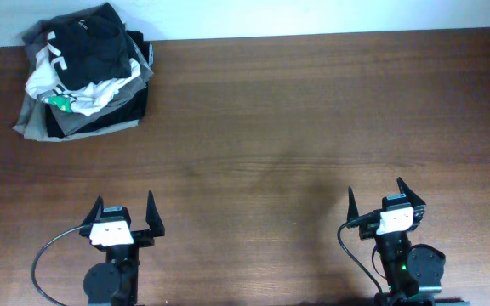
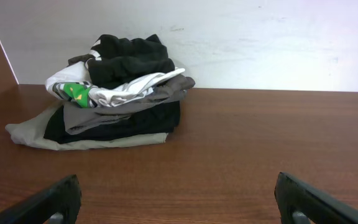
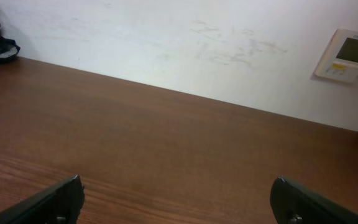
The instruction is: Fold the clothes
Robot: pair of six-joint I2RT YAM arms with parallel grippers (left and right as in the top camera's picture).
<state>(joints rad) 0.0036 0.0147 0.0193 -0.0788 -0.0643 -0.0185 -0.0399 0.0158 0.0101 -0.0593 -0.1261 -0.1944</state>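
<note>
Both the left gripper (image 1: 126, 202) and right gripper (image 1: 376, 190) have jaws spread and empty, so the left should pinch only the dark T-shirt (image 1: 96, 41), apparently topping the pile (image 1: 79, 121).

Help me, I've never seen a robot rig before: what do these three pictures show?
Two robot arms sit at a wooden table. One picture comes from a camera overhead; the other two come from cameras on each arm's wrist, looking past its own two fingers. The left gripper and right gripper are both open, holding nothing. In the table's far left corner lies a heap of clothes: a dark garment on top, a white garment with a green mark under it, grey ones beneath.
</note>
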